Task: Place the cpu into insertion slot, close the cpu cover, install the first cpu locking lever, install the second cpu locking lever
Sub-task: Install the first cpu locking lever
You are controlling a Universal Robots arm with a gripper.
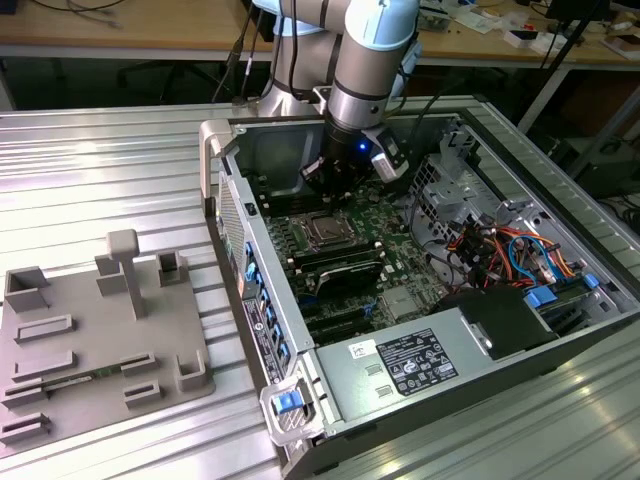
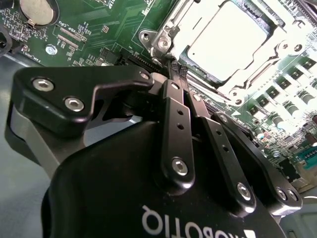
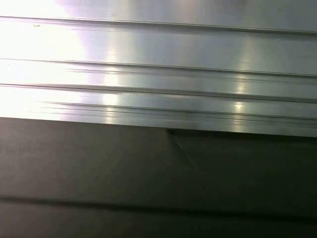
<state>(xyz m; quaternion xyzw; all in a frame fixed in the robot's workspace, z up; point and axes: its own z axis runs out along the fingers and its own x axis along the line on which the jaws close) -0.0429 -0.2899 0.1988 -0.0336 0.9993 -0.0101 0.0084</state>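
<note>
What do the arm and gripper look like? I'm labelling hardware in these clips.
The arm is silver-grey metal tubing with pale blue joint caps and a small blue light at the wrist. The gripper is matte black, with flat bar-like linkage fingers held by silver screws and white lettering on its body.

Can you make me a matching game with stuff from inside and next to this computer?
Things:
1. cpu
2. pincer
3. grey holder tray
4. coin battery

Descriptions:
A. round and silvery, on the green board
B. outside the case, on the exterior view's left
C. square, sitting in its socket
D. black, fingers together near the socket corner

Pairs: 1-C, 2-D, 3-B, 4-A
</note>
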